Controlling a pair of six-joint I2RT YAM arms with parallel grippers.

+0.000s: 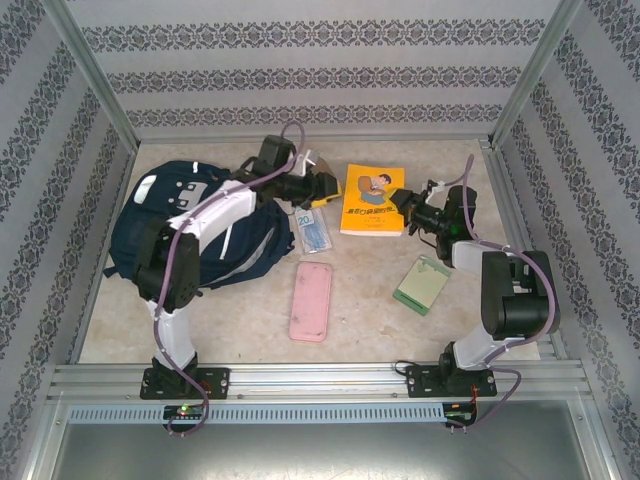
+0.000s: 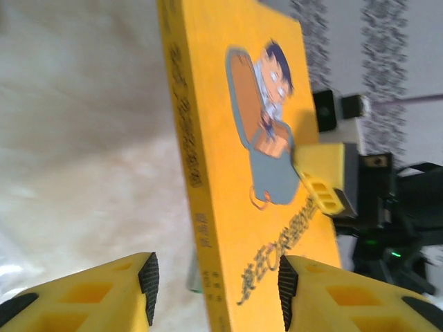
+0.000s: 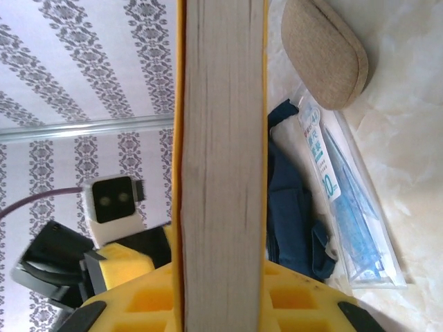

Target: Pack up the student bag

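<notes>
We note, right wrist: right gripper (image 3: pixel 221 294) pinches yellow book (image 3: pixel 221 138) at its page edge. Left wrist: left gripper (image 2: pixel 214 277) gapes empty facing its spine. Overhead: student bag (image 1: pixel 128 235) left of book.

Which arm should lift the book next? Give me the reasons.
Right. The right gripper is clamped on the book at its page edge; the left gripper is open, short of the spine.

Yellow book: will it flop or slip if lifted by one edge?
The book is likely fairly stiff: thick page block, square spine. Its smooth cover may slip in the right hand. Held at one edge, it would probably tilt down.
</notes>
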